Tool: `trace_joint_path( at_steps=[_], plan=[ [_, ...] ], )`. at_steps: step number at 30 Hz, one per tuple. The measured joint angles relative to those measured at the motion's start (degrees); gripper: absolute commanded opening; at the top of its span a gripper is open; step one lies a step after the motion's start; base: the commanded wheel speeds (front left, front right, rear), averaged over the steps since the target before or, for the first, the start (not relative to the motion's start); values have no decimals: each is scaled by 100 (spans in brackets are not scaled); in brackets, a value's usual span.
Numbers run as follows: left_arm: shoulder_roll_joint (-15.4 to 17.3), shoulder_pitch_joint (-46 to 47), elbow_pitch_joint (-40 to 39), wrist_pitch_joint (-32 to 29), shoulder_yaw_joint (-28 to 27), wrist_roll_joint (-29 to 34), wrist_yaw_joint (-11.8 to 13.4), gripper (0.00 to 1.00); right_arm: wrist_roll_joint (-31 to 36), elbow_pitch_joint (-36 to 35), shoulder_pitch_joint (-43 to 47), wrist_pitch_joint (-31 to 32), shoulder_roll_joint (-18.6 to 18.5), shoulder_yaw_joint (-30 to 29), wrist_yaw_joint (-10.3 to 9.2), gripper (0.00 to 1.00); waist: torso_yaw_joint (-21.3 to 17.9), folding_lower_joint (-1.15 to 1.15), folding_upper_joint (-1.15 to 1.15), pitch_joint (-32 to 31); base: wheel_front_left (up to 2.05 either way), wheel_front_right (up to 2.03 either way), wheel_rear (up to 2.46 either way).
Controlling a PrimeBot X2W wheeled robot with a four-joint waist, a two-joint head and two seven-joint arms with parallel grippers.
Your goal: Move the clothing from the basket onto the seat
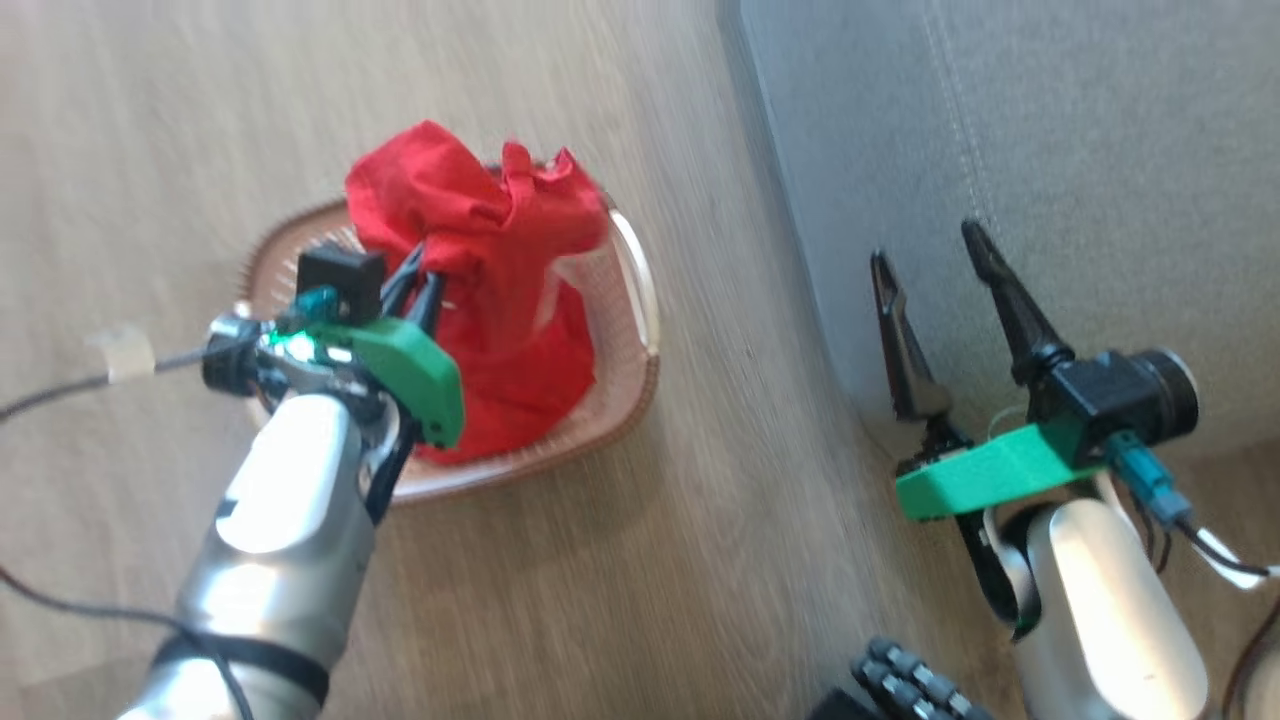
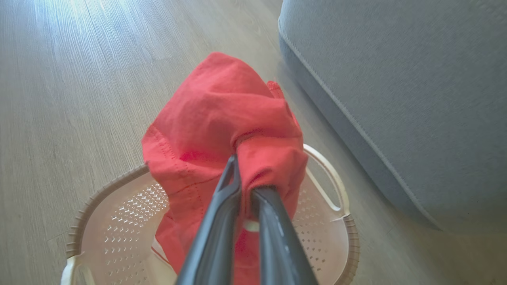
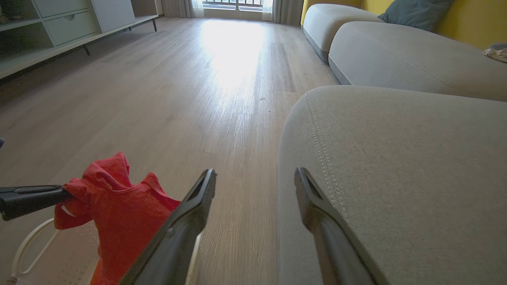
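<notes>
Left gripper (image 2: 247,178) pinched on the red clothing (image 2: 222,118), bunch lifted over the basket (image 2: 99,190), hem hanging inside; right gripper (image 1: 925,242) wide, unladen, beside the seat (image 1: 1050,150); transfer looks barely begun.

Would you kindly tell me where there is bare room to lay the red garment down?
The seat is bare on top, right of its double stitching, beyond the open right hand. The floor strip between basket and seat is also free. It is crowded at the basket: red clothing bunches there, with the left hand shut on it.
</notes>
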State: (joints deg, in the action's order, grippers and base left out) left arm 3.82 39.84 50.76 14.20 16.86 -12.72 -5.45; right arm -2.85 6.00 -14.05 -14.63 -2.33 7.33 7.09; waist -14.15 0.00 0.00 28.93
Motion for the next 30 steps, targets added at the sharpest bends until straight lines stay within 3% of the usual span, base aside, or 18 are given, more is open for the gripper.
trace_joint_path(
  at_steps=[14,26,30],
  plan=[
    [-154,-1507,-2042,1,-944,-519,-196,0,143,278,688,0,-2,-122,0,100,514,0,0,-1590,0,0,0],
    [-159,-2116,-3673,7,-1173,-1274,-188,0,136,422,1190,0,-3,-102,0,100,859,-1,0,-2650,0,0,0],
    [-159,-2113,-4398,9,-1112,-1540,-43,0,138,438,1307,0,-3,-164,0,100,997,0,0,-2819,0,0,0]
  ],
)
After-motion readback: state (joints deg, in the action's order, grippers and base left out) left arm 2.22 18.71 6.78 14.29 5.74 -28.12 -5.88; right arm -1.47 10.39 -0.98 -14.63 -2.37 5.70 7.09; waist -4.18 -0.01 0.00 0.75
